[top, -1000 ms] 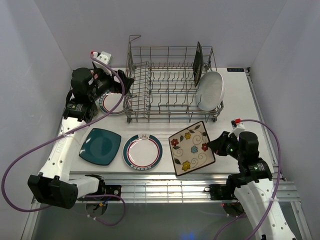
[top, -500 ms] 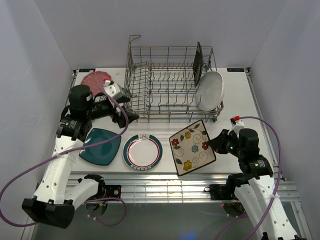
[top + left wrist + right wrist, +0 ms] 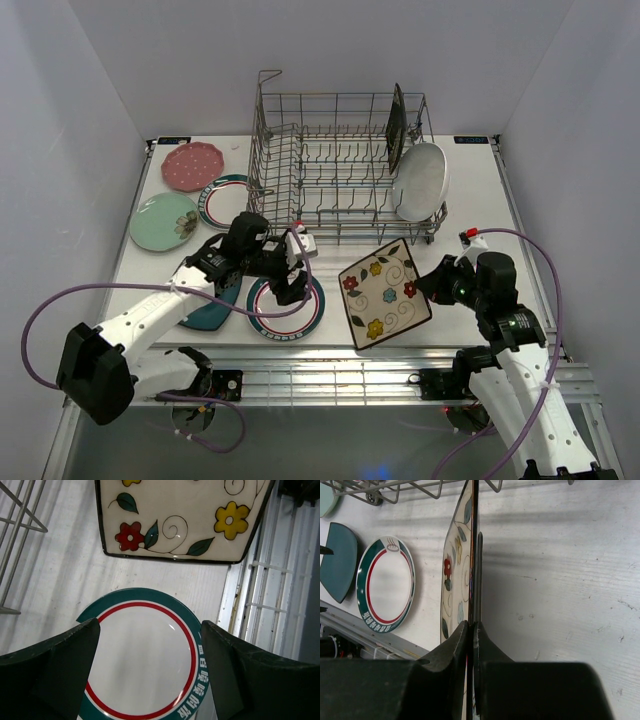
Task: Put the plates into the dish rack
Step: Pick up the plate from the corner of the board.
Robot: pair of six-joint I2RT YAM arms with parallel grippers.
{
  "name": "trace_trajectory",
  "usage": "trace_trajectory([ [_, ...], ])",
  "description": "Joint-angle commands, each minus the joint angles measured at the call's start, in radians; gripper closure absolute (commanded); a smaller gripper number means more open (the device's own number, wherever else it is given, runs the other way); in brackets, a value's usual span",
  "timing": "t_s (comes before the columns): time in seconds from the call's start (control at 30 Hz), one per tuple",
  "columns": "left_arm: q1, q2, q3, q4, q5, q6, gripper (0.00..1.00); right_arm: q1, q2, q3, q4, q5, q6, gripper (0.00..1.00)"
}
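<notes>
The grey wire dish rack [image 3: 340, 170] stands at the back. It holds a dark plate upright [image 3: 397, 125], and the white oval plate [image 3: 420, 180] leans at its right end. My left gripper [image 3: 290, 282] is open, its jaws wide on either side of a teal-and-red-rimmed round plate [image 3: 145, 660] lying flat at the front [image 3: 285, 305]. My right gripper [image 3: 432, 285] is shut on the right edge of a floral square plate [image 3: 383, 293]. That plate shows edge-on in the right wrist view [image 3: 457, 580].
A pink dotted plate [image 3: 190, 166], a mint green plate [image 3: 165, 221] and a second rimmed round plate [image 3: 225, 200] lie at the back left. A teal square plate [image 3: 205, 300] lies partly under my left arm. A metal rail runs along the front edge [image 3: 330, 365].
My left arm has swung from the back left beside the rack down to the front, over the round plate. My right gripper has stayed shut on the floral square plate, barely moving.
</notes>
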Motion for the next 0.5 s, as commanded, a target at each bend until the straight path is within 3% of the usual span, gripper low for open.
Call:
trace_trajectory([
  [0.0,-0.053,0.012,0.003,0.133,-0.101,-0.035,0.08,0.003,0.0,0.06,0.138,-0.052,0.03,0.92],
  [0.47,-0.305,0.262,0.061,0.245,-0.333,-0.072,0.09,0.007,-0.003,0.06,0.136,-0.055,0.019,0.92],
])
